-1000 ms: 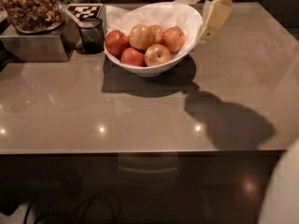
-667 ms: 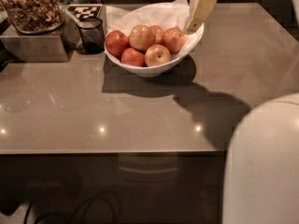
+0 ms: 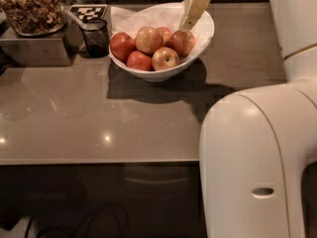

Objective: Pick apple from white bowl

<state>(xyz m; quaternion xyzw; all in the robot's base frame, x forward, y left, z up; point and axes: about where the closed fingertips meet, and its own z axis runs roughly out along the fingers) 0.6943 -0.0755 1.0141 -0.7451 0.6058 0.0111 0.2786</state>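
The white bowl (image 3: 200, 41), lined with white paper, stands at the back middle of the grey table and holds several apples. The orange-red apple (image 3: 182, 42) lies at the bowl's right side. Two darker red apples (image 3: 122, 45) lie at the left, a yellower apple with a stem dimple (image 3: 165, 58) at the front, and a large pale one (image 3: 149, 38) in the middle. My gripper (image 3: 187, 25) reaches down from the top edge into the bowl, its tip just above the orange-red apple's top.
A small dark mesh cup (image 3: 95, 36) stands just left of the bowl. A clear jar of nuts (image 3: 30, 14) on a metal box sits at the back left, with a checkered marker (image 3: 88, 11) behind the cup. My white arm (image 3: 252, 152) fills the right foreground.
The gripper has moved left from beside the bowl's right rim to over the apples. My white arm has swung into the right foreground.
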